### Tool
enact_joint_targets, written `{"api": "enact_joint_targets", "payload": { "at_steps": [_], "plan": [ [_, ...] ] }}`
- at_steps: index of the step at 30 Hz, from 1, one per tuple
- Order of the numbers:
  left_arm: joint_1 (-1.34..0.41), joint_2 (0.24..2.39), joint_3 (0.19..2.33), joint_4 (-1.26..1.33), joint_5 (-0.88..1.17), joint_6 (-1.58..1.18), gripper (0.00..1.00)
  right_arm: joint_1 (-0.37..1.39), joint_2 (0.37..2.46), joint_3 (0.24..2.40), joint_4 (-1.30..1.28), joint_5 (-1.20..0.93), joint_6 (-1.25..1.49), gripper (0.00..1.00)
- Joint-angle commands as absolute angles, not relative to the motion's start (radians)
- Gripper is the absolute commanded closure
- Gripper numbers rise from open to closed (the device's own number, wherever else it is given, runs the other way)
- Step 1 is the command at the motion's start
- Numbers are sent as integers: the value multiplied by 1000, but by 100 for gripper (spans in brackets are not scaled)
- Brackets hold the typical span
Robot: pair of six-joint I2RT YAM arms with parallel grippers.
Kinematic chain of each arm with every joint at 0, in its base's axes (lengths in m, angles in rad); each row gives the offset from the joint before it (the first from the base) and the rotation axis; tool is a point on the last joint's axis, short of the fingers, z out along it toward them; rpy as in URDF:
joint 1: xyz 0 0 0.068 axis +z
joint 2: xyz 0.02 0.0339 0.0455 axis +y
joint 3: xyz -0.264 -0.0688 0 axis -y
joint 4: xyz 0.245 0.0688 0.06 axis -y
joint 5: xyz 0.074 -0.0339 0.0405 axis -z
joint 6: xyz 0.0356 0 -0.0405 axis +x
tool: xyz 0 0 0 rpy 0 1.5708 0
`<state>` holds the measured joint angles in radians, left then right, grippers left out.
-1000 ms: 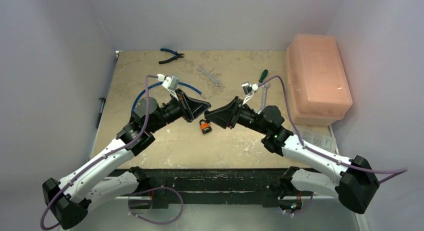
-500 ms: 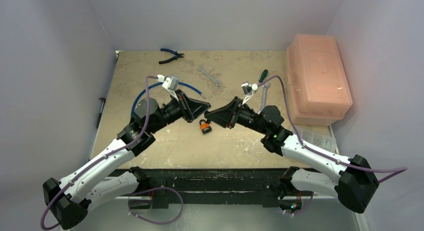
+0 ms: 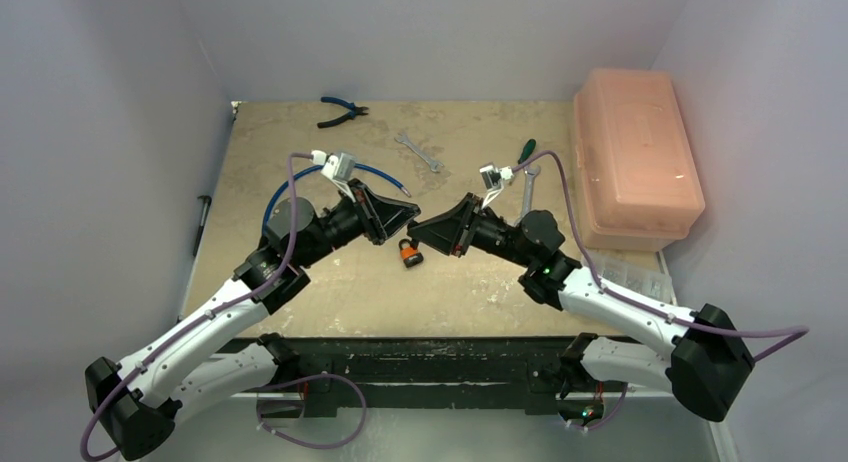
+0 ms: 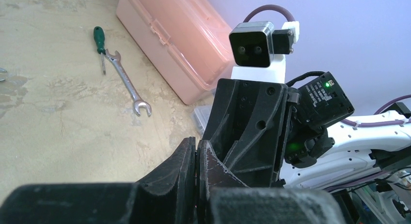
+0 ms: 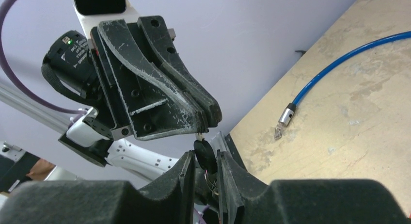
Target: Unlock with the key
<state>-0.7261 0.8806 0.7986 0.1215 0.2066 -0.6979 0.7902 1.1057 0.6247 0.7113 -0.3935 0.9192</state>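
Black-headed key is pinched by blade in clenched left hand, above orange padlock on counter. Head is flanked by fingers of right hand; grip cannot be told. Left arm and right arm are angled inward.

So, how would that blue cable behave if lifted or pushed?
The blue cable lies in a loose curve, so it would probably droop rather than lift stiffly. Thin and round, it may roll or slide when pushed. Its metal end would likely dangle.
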Motion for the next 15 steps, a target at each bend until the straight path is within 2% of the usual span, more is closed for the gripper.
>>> {"api": "enact_joint_targets", "payload": {
  "at_steps": [1, 7, 11, 12, 13, 14, 15],
  "plan": [
    [-724, 855, 783, 183, 186, -715, 100, 792, 1110, 658, 805, -430, 939, 74],
    [-724, 844, 776, 178, 177, -716, 100, 792, 1107, 658, 820, -437, 946, 99],
    [-725, 841, 775, 160, 162, -716, 100, 792, 1094, 652, 816, -433, 948, 100],
    [-725, 841, 782, 144, 153, -716, 96, 792, 1089, 650, 810, -429, 948, 100],
    [-724, 843, 795, 116, 135, -712, 74, 792, 1077, 647, 793, -425, 947, 100],
    [-725, 846, 810, 72, 108, -707, 57, 792, 1065, 645, 767, -420, 940, 100],
    [-724, 846, 823, 28, 80, -704, 45, 792, 1053, 643, 736, -413, 928, 100]
  ]
}}
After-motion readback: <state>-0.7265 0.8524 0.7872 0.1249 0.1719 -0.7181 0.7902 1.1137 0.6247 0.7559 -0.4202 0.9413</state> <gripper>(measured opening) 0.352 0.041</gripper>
